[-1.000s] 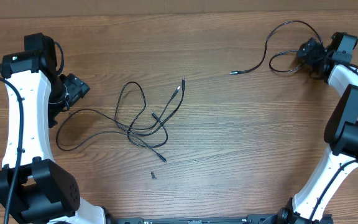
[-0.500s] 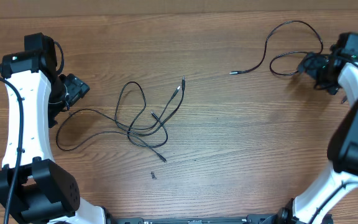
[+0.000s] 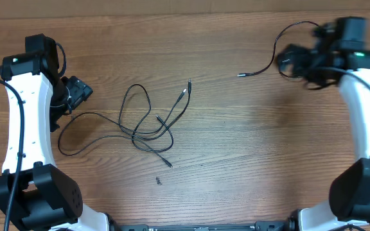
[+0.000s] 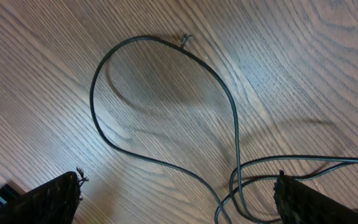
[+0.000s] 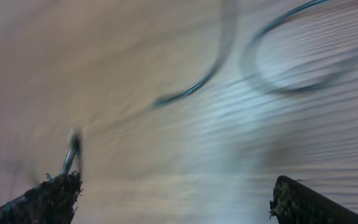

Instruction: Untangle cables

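Wood counter (image 3: 236,147). Left gripper (image 3: 77,94): jaws spread, empty, just beside the tangled cables (image 3: 135,133), which lie mid-left. Right gripper (image 3: 296,62): blurred, jaws spread, empty, over the lone cable (image 3: 257,72) at far right, well apart from the tangle. Step, prob.: one cable freed. Nxt: pinch one tangle strand and draw it outward.

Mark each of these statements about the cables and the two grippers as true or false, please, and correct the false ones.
1. A tangle of cables lies on the table, left of its middle. True.
2. The left gripper is shut on a cable. False: its jaws stand wide open and hold nothing.
3. A single cable lies apart from the tangle, on the right arm's side. True.
4. The right gripper lifts that cable off the table. False: it is open and empty, and the cable lies on the wood.
5. A small dark bit lies near the tangle. True.
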`<state>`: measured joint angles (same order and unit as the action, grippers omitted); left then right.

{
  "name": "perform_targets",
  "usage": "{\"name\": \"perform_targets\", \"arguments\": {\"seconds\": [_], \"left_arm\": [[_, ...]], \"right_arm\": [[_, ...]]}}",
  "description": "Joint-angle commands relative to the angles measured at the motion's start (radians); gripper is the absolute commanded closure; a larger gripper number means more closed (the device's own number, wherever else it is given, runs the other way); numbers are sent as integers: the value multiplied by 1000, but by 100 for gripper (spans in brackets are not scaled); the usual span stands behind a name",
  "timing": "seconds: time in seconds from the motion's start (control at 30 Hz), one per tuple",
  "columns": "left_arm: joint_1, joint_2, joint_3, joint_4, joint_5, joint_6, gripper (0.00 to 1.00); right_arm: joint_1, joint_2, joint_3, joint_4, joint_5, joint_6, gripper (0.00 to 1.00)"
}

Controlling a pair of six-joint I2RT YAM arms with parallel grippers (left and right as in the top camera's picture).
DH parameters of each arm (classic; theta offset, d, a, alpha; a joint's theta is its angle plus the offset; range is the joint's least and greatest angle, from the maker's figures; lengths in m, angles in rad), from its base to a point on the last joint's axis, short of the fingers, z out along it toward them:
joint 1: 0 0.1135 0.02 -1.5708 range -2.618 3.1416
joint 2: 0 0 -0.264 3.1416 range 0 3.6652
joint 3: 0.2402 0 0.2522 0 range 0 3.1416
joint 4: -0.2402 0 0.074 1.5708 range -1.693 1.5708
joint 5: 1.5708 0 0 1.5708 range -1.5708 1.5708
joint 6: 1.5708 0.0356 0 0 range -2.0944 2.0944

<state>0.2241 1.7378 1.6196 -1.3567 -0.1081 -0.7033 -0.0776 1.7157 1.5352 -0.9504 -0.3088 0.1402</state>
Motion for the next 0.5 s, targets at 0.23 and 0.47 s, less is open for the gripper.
{"name": "perform_targets", "arguments": {"seconds": [0.23,0.47], "left_arm": [[-4,8,18,1,-3,11,0],[-4,8,18,1,-3,11,0]], "right_arm": [[330,-23,3,-25,-23,-8,0],[509,-23,3,-55,-34,-6,0]]}}
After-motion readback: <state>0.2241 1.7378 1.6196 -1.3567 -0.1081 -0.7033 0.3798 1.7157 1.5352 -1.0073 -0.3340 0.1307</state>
